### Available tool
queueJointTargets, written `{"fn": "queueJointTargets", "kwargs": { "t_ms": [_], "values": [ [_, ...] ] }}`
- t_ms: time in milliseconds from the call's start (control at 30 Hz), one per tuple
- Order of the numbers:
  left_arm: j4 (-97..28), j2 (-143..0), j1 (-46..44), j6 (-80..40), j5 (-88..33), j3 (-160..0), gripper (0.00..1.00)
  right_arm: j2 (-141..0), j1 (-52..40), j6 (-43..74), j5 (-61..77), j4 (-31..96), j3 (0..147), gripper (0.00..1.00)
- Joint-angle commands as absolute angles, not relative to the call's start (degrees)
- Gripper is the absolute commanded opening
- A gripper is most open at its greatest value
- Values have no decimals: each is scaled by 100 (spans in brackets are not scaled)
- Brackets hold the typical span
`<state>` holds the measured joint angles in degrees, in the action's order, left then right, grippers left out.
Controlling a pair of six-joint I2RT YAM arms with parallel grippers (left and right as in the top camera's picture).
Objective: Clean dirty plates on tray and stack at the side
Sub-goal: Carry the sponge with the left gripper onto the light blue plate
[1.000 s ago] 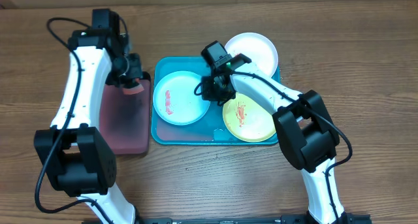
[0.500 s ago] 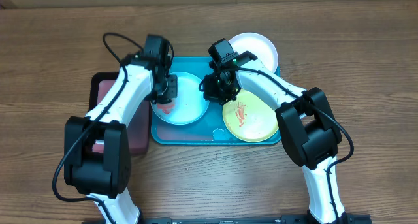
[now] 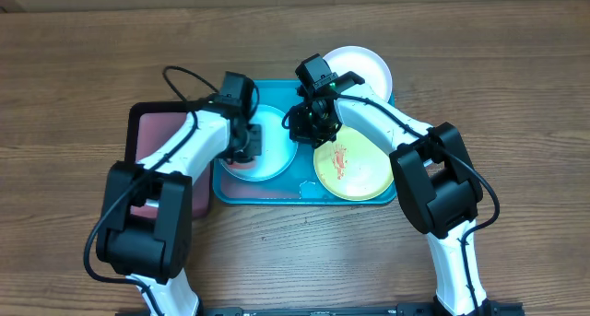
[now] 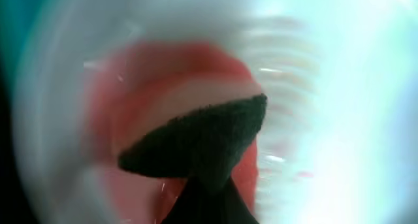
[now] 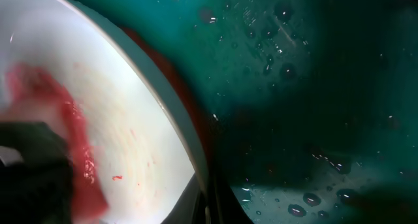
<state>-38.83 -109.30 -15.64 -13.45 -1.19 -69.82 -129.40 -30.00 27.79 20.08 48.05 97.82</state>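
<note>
In the overhead view, the tray point(image 3: 277, 194) is seen in the middle of the wooden table point(image 3: 516, 122). The light blue plate point(image 3: 277, 136) is placed in its left half. Much of this plate is covered by the left gripper point(image 3: 245, 146), which is held low over it with the jaws together. The right gripper point(image 3: 309, 122) is placed at the right edge of the same plate. The pale yellow plate point(image 3: 364, 173), with a red-orange smear, is found in the lower right of the tray. The white plate point(image 3: 364, 72) is seen at the upper right corner and reaches over the rim. A pinkish tray point(image 3: 152, 132) with a black rim is partly hidden under the left arm.

In the left wrist view, everything is strongly blurred. One dark fingertip point(image 4: 202, 142) is seen close above the pale plate, with a reddish mass point(image 4: 150, 80) around it. It cannot be told whether this mass is held.

In the right wrist view, the plate fills the left side, with a red smear point(image 5: 72, 132) on it. Its rim runs down to the bottom middle, where the closed jaws, almost cut off, appear to be clamped on it. A dark shape point(image 5: 32, 172) at the lower left cannot be identified. Water drops point(image 5: 312, 199) are scattered on the dark tray floor.
</note>
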Motion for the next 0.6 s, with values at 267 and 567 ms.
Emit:
{"fn": "queueJointTargets", "kwargs": {
  "t_ms": [267, 567],
  "values": [
    [-2971, -10919, -1857, -1909, -399, -6818, 4, -13002, -3020, 2853, 2193, 4790, 9773, 4],
    [-2117, -10930, -1651, -2274, 1868, -6818, 4, -13002, -3020, 2853, 2106, 4840, 9773, 4]
  ]
}}
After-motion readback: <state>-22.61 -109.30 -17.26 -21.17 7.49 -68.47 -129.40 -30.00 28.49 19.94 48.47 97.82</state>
